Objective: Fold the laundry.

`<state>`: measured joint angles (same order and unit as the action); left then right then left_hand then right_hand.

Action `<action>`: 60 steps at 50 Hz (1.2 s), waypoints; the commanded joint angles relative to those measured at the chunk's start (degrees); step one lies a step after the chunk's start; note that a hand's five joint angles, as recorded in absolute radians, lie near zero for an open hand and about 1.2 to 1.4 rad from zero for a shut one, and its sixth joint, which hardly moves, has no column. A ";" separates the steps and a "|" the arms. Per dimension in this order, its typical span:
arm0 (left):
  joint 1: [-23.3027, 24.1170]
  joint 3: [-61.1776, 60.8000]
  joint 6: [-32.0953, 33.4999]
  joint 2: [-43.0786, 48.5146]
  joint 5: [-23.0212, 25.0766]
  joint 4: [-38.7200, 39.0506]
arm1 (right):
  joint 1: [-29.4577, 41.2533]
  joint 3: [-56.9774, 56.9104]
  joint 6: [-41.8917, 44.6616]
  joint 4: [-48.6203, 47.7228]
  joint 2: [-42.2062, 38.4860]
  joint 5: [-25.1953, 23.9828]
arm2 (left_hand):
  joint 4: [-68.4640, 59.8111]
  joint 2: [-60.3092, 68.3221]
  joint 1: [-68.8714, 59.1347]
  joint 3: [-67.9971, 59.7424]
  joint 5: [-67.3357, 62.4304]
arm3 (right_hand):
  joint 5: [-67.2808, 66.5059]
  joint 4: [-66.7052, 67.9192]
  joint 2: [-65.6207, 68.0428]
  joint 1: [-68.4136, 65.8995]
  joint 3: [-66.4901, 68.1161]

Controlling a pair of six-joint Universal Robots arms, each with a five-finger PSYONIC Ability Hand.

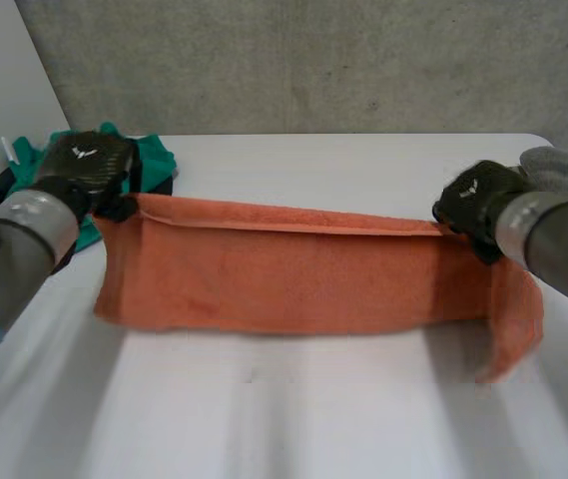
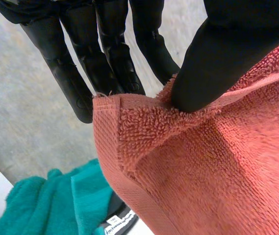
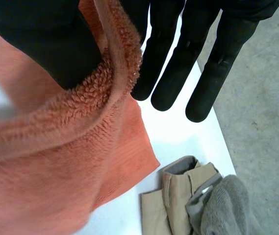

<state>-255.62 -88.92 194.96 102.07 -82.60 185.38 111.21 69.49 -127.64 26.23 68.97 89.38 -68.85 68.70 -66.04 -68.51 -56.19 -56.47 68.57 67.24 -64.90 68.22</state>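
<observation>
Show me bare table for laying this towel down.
The table is bare between the orange towel and the robot, and behind the towel. Crowded: teal cloth by the left hand, beige and grey clothes by the right hand.

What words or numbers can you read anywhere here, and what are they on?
No words or numbers can be read.
On the left hand and the right hand: a small white mark on the back of each, a shape, no letters.
On the white label between the orange towel and the teal cloth: dark print, too small to read.
</observation>
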 commanded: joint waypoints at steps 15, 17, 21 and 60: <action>1.09 19.67 -5.03 0.86 -2.75 27.66 | 1.03 -6.84 -2.08 -47.70 2.05 -5.77 | -11.15 11.30 -13.96 -11.49 -13.81 | -13.53 11.43 12.76 -15.10 11.78; 0.65 15.28 -5.03 0.07 -2.74 27.49 | 0.77 -5.51 -2.17 -44.44 2.05 -7.45 | -11.15 11.30 -13.96 -11.49 -13.81 | -13.53 11.43 12.76 -15.10 11.78; 0.56 7.63 -4.94 -0.20 -2.74 26.70 | -0.02 -2.79 -2.17 -36.70 1.61 -9.57 | -11.15 11.30 -13.96 -11.49 -13.81 | -13.53 11.43 12.76 -15.10 11.78; -4.80 -9.52 -5.20 0.33 -0.28 25.38 | -13.12 16.90 -45.41 -25.09 -9.90 -8.86 | -11.15 11.30 -13.96 -11.49 -13.81 | 31.33 -33.43 -32.10 29.76 -33.08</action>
<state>-259.18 -98.63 189.83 102.60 -82.51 210.72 99.16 85.22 -171.35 0.77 58.96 81.97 -68.86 68.79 -66.05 -68.58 -56.19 -19.59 31.29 31.53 -32.34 31.48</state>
